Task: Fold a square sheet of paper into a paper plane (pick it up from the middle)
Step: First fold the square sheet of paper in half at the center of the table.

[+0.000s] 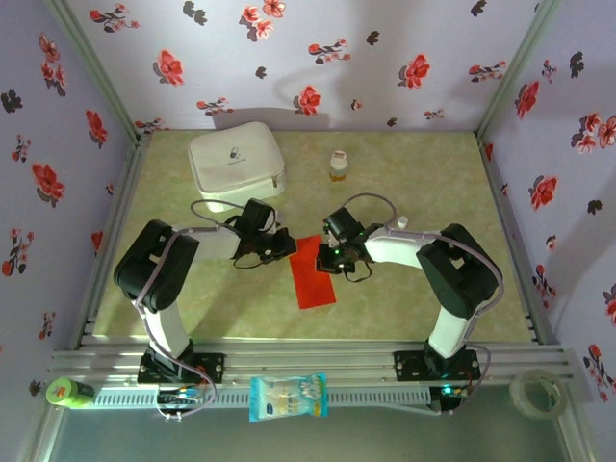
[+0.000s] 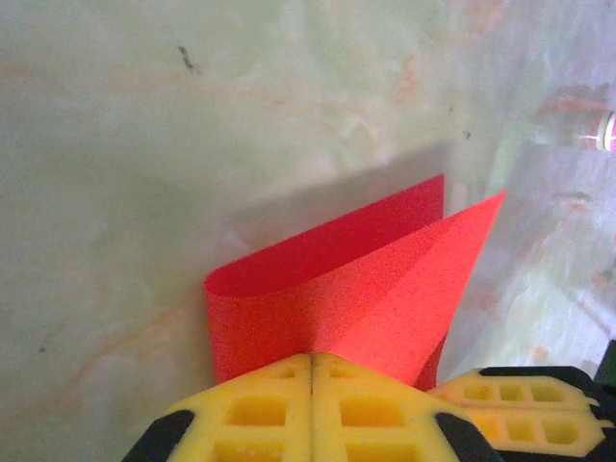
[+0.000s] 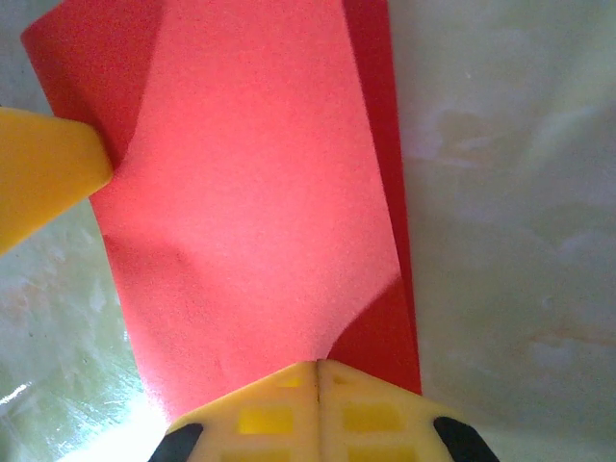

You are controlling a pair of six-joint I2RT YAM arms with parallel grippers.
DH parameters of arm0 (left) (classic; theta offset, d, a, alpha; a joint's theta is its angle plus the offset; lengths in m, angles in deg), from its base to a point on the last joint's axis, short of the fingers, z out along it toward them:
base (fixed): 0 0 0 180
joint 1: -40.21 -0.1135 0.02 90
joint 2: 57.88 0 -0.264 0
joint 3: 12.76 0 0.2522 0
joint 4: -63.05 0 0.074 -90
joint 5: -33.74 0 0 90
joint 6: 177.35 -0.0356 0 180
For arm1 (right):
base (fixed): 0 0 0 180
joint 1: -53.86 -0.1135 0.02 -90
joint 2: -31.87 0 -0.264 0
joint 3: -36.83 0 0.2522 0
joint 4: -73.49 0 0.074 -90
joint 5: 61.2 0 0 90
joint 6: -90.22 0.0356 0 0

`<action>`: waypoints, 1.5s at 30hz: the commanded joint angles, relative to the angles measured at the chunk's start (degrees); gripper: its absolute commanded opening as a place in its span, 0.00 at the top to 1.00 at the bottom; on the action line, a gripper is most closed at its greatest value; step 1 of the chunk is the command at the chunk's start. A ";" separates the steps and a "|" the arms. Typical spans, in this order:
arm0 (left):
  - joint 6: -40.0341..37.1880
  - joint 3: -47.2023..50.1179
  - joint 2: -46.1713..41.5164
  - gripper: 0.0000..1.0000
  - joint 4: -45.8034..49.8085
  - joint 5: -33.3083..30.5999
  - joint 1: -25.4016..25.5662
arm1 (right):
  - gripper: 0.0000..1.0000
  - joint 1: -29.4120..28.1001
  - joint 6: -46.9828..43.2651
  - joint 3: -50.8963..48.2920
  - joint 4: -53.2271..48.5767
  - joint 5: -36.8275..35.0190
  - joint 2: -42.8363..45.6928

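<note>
From above, the red paper (image 1: 314,274) lies in front of the white case (image 1: 236,161), with the left claw (image 1: 288,248) and right claw (image 1: 329,257) at its case-side end. The left wrist camera adds a curled flap, pinched tight. The right wrist camera shows its tips clamped on the paper too.

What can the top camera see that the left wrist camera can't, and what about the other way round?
Top camera: the white zip case at the back of the table and the blue snack packet down by the front rail. Left wrist camera: a close look at the red paper bent over on itself, its top layer arching up, with the left gripper pinched shut on its edge. Both: the red paper and the pale green table.
</note>
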 commanded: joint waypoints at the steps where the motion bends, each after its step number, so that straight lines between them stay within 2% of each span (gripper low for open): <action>1: -0.92 -0.36 1.73 0.93 -0.49 0.60 -1.06 | 1.00 -0.22 0.18 -2.43 -8.34 -3.31 -2.93; 13: 0.66 1.41 4.55 0.95 0.12 -2.94 -4.46 | 1.00 -0.27 0.39 -3.12 -7.77 -3.25 -2.84; 33: 0.04 -6.05 4.01 0.95 8.21 -7.35 -5.58 | 1.00 -0.31 0.31 -4.26 -7.42 -3.33 -2.50; 39: -0.12 -6.75 2.66 0.95 8.66 -7.01 -5.50 | 1.00 -0.31 0.31 -4.52 -7.02 -3.10 -2.47; 45: -0.27 -6.05 -3.79 0.93 9.88 -7.48 -3.77 | 1.00 -0.27 0.79 -4.48 -6.65 -3.17 -2.34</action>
